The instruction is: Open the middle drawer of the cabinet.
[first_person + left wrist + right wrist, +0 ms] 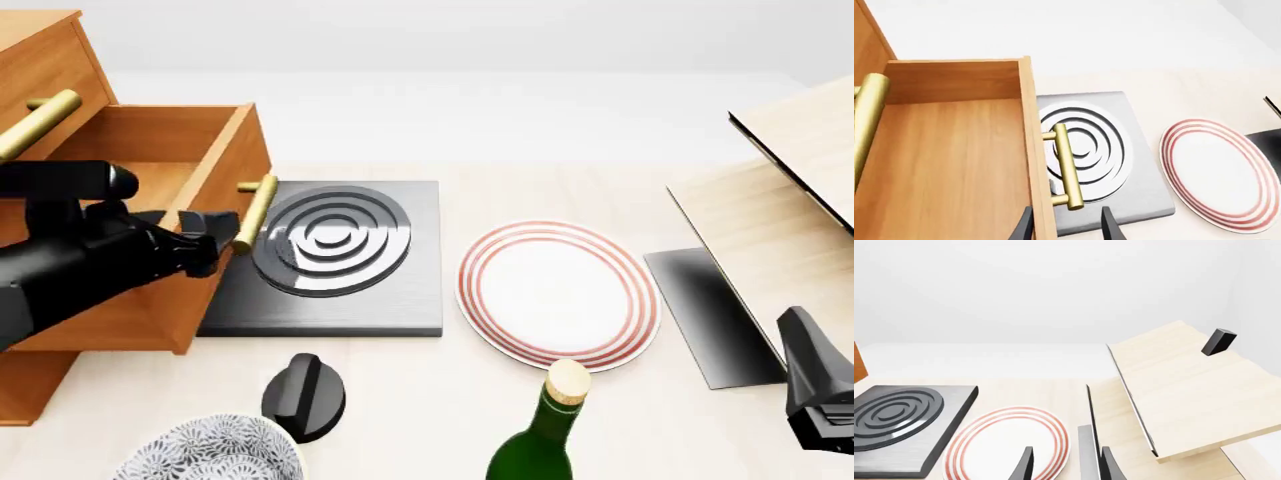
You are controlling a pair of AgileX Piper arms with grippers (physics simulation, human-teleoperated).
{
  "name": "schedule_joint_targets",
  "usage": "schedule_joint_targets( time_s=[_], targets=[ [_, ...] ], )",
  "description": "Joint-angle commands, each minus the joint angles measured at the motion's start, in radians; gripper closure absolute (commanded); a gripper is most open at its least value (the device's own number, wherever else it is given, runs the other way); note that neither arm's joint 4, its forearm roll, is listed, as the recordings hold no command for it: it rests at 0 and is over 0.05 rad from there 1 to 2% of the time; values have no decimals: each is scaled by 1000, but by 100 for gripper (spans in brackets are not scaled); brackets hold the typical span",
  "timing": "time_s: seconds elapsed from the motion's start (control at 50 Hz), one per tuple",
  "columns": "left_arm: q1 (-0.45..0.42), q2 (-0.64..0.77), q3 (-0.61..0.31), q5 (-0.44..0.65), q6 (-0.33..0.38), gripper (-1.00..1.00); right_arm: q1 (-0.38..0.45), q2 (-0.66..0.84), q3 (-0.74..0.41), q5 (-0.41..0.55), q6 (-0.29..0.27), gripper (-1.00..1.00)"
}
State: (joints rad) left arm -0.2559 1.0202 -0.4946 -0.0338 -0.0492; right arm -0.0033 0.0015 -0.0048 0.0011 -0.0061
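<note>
Middle drawer: orange-brown wooden box, open-topped, bare inside, pulled well out of the cabinet so that its front overhangs the grey burner plate. One brass bar handle, cylindrical, on two short posts, stands off the front board. A like handle on the drawer above sits further back, beyond your left gripper.

Left gripper: at the drawer's front, just beside the brass handle. In the left wrist view the two dark fingertips stand apart, one each side of the front board's edge, with the handle just ahead of them. Judged open and not clamped; the drawer appears pulled as far as the task asks.

Right gripper: fingers apart, holding nothing, parked low and well away from the cabinet, to the right of the red-ringed plate and next to the pale wooden boards, likely kept clear of the pull.
</note>
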Motion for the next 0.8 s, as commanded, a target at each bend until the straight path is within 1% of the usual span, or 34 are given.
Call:
schedule_joint_targets(
  time_s=[0.02,0.2,0.32,0.42,0.46,0.5,0.54,0.56,0.58,0.62,0.66,0.68,0.72,0.74,0.76,0.78,0.8],
  targets=[
    [-98,112,-52,-13,-27,-100,0,0,0,0,0,-100],
    [-205,69,-95,54,-55,-100,0,0,0,0,0,-100],
    [-226,52,-105,71,-57,-100,0,0,0,0,0,-100],
    [-215,50,-102,69,-60,-100,0,0,0,0,0,-100],
    [-228,64,-108,71,-91,-100,0,0,0,0,0,-100],
    [-220,55,-108,74,-87,-100,0,0,0,0,1,-100],
    [-224,46,-110,81,-107,-100,0,0,0,0,-1,-100],
    [-232,40,-111,84,-116,-100,0,0,0,0,0,-100],
    [-251,32,-112,83,-139,-100,0,0,0,0,0,-100],
    [-232,-24,-112,95,-124,-100,0,0,0,0,0,-100],
    [-212,-85,-108,102,-132,-100,0,0,0,0,0,-100],
    [-199,-117,-106,109,-123,-100,0,0,0,0,0,-100],
    [-153,-205,-97,130,-68,-100,0,0,0,0,0,-100],
    [-153,-218,-94,137,-73,-100,0,0,0,0,0,-100],
    [-151,-218,-90,143,-95,-100,0,0,0,0,0,-100],
    [-128,-257,-83,155,-86,-100,0,0,0,0,0,-100],
    [-113,-299,-80,167,-54,-100,0,0,0,0,0,-100]
  ],
)
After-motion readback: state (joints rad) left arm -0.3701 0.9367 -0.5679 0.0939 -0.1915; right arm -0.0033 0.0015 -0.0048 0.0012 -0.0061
